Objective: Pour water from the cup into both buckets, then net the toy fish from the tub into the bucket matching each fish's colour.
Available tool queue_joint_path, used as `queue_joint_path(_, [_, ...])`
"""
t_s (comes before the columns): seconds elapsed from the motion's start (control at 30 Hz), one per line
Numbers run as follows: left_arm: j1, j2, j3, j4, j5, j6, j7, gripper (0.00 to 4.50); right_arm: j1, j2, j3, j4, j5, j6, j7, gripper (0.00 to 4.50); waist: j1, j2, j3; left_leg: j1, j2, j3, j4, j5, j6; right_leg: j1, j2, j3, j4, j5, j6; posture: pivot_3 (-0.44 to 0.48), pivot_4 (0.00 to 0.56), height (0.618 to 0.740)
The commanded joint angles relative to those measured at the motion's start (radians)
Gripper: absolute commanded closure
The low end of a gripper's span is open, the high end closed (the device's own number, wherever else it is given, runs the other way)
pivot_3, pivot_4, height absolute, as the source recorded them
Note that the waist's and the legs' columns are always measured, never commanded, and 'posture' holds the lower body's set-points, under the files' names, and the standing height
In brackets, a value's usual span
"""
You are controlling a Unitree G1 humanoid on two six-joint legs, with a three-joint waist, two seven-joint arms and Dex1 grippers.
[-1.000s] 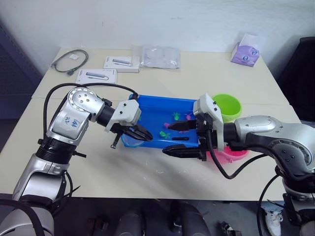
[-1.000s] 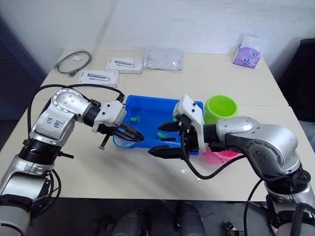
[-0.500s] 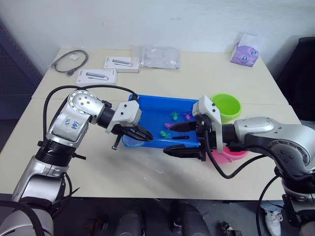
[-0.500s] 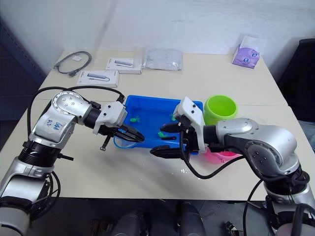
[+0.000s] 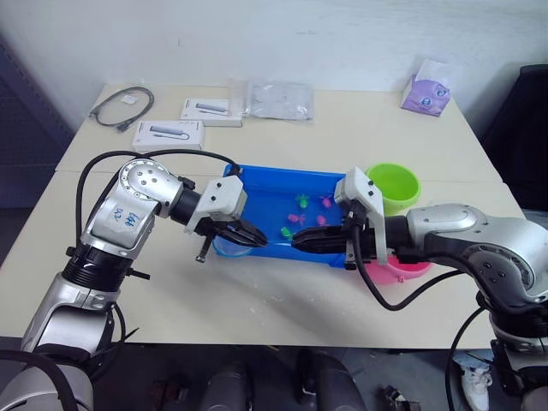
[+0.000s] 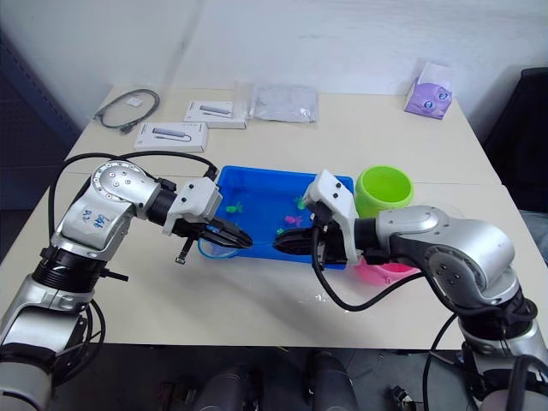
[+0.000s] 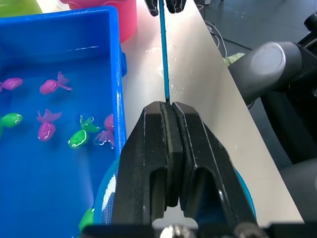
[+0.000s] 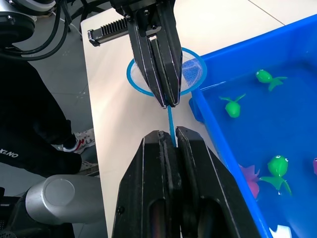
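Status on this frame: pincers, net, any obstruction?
Left pincer and right pincer both shut on net handle. Hoop beside tub. Nothing in the way.

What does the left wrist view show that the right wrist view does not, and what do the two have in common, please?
Left wrist view alone: the pink bucket beyond the far end of the tub, a corner of the green bucket, and several pink fish in the water.

Right wrist view alone: the net's round blue hoop seen whole, lying on the table just outside the tub's corner.

Both: the net's thin blue handle stretched between the left gripper and the right gripper, each with its fingers shut on it, beside the blue tub.
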Motion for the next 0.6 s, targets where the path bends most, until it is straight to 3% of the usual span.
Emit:
queue_joint_path(0.03, [-0.027, -0.047, 0.111, -0.040, -0.114, 0.064, 0.061, 3.44, 0.011, -0.001, -0.006, -0.038, -0.032, -0.070, 0.044, 4.50, 0.003, 0.000, 0.000, 0.000, 0.000, 0.000, 0.000, 0.000, 0.000, 0.000, 0.000, 0.000, 0.000, 0.000, 0.000, 0.000, 0.150, 0.740])
queue_joint_path(0.17, [-0.062, -0.072, 0.251, -0.002, -0.201, 0.108, 0.148, 1.61, 0.033, -0.011, -0.016, -0.044, -0.080, -0.133, 0.066, 4.50, 0.001, 0.000, 0.000, 0.000, 0.000, 0.000, 0.001, 0.000, 0.000, 0.000, -0.001, 0.000, 0.000, 0.000, 0.001, 0.000, 0.150, 0.740])
queue_joint_path(0.27, [-0.109, -0.027, 0.358, 0.078, -0.232, 0.153, 0.211, 0.09, 0.052, -0.036, -0.055, -0.045, -0.082, -0.141, 0.078, 4.50, -0.002, 0.000, 0.000, 0.000, 0.000, -0.001, 0.001, 0.000, 0.000, 0.000, -0.001, 0.000, 0.000, 0.000, 0.001, 0.000, 0.150, 0.740])
queue_joint_path(0.43, [-0.128, 0.088, 0.476, 0.216, -0.258, 0.155, 0.195, 0.03, 0.128, -0.089, -0.162, -0.063, -0.045, -0.123, 0.069, 4.50, -0.003, 0.000, 0.000, 0.001, 0.000, 0.001, 0.000, 0.000, 0.000, 0.000, 0.000, -0.003, 0.000, 0.000, 0.001, 0.000, 0.150, 0.740])
queue_joint_path(0.6, [0.062, 0.139, 0.487, 0.253, -0.197, 0.019, 0.146, 0.03, 0.213, -0.098, -0.309, -0.070, 0.062, 0.013, -0.058, 4.50, 0.000, 0.000, 0.000, 0.002, -0.001, 0.001, 0.000, 0.000, 0.000, 0.001, -0.001, -0.005, 0.001, 0.000, 0.001, 0.000, 0.150, 0.740])
